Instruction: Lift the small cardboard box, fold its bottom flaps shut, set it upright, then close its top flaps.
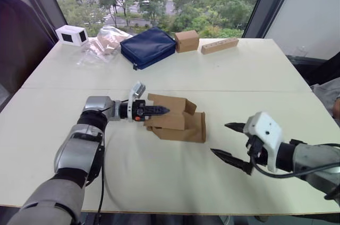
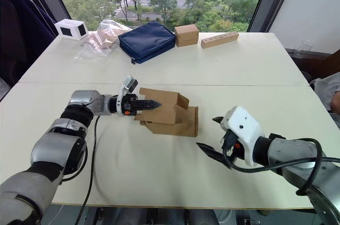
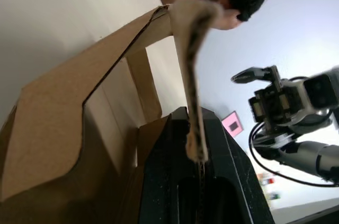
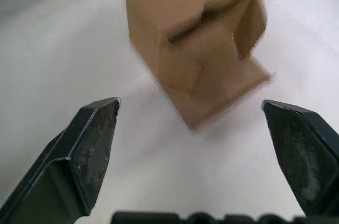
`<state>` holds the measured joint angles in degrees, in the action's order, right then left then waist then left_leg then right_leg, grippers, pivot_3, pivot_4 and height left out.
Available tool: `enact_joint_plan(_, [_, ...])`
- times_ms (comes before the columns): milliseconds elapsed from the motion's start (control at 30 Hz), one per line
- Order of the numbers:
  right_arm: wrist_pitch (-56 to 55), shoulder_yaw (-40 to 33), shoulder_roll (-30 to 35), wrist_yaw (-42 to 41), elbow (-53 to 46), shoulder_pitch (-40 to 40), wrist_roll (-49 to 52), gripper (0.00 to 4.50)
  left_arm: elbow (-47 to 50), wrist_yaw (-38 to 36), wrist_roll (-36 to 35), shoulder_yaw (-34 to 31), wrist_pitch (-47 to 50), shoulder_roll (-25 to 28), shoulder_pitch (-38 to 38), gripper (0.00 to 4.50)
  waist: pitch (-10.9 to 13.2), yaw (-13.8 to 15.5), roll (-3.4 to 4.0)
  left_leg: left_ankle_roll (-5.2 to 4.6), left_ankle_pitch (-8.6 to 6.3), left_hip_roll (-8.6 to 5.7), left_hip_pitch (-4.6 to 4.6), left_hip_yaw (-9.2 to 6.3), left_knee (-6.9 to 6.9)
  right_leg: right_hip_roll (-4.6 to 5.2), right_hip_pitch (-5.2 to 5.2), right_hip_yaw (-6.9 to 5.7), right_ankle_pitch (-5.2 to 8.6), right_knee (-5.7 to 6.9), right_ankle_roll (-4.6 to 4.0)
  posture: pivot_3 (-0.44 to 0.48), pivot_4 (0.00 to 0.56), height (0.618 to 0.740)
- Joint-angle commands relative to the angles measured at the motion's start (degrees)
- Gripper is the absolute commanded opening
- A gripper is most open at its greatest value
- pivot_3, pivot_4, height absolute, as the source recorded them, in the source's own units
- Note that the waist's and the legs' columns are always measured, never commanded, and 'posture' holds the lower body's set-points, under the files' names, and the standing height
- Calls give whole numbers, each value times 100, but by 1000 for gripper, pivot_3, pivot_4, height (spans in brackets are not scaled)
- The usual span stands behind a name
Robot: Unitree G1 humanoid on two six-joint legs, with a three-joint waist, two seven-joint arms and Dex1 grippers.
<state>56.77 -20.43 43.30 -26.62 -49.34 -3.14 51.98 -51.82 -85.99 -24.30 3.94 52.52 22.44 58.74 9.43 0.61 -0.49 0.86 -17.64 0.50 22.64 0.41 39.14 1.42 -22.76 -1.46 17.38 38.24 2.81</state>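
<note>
The left claw is clenched on an edge of the small cardboard box; in the left wrist view a thin cardboard panel runs between its two black fingers. The right claw is released, its fingers spread wide, low over the bench just right of the box and apart from it.

The box sits near the middle of the bench, toward the near side. It is plain brown corrugated cardboard, unmarked, and lies tilted, part of it raised at the left claw, with flaps standing loose and spread at its right end. Which end these flaps belong to I cannot tell.

The bench is pale cream, with a seam running left to right across it. Along its far edge stand a white box with dark panels, a crumpled clear plastic bag, a dark blue pouch, another small brown box and a long wooden block. Beyond them, large windows show green trees. A person shows at the right edge.
</note>
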Motion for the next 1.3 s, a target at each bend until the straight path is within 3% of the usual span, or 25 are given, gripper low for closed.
enact_joint_plan(33, [-320,-542,-493,704,460,-592,613,4500,1017,21,-135,-283,-545,164,329,73,0,7,-1,0,0,-1,0,0,0,2,0,0,0,1,0,0,150,740])
enact_joint_plan(133, [-572,-662,-924,1250,958,-1180,786,3753,1657,200,-292,-511,-678,223,592,0,2,12,-4,3,2,0,8,0,2,2,-7,0,-1,0,0,0,150,740])
enact_joint_plan(300, [-604,-620,-882,1468,1025,-1252,960,1685,1879,325,-366,-553,-600,225,516,0,-9,6,16,4,2,-3,13,1,-2,4,-11,0,-1,0,1,0,150,740])
enact_joint_plan(400, [-1456,-147,-1696,1896,2050,-2518,278,566,2583,661,-436,-845,-1024,359,737,0,0,-100,0,5,3,1,12,4,5,0,-17,3,-1,11,0,0,150,740])
enact_joint_plan(467, [-1709,-4,-1994,2008,2363,-2916,48,47,2775,803,-514,-933,-1061,401,773,0,1,-140,3,9,23,-1,29,13,7,2,-45,11,-4,31,-3,0,150,740])
enact_joint_plan(933, [-1899,684,-2126,1448,2616,-3345,-256,47,3651,1307,-1062,-1010,-756,378,496,0,-2,-128,7,10,29,-4,45,14,5,5,-74,15,-3,79,-2,0,150,740])
enact_joint_plan(1133, [-1902,699,-2218,1472,2575,-3241,-277,47,3785,1340,-1144,-934,-756,434,263,0,-2,-134,7,10,29,-4,43,14,5,5,-75,15,-3,79,-2,0,150,740])
enact_joint_plan(1300, [-1597,523,-1772,1026,2153,-2724,156,47,3705,1407,-1119,-937,-817,431,220,0,-2,-105,7,10,29,-5,47,14,5,6,-77,15,-3,78,-2,0,150,740])
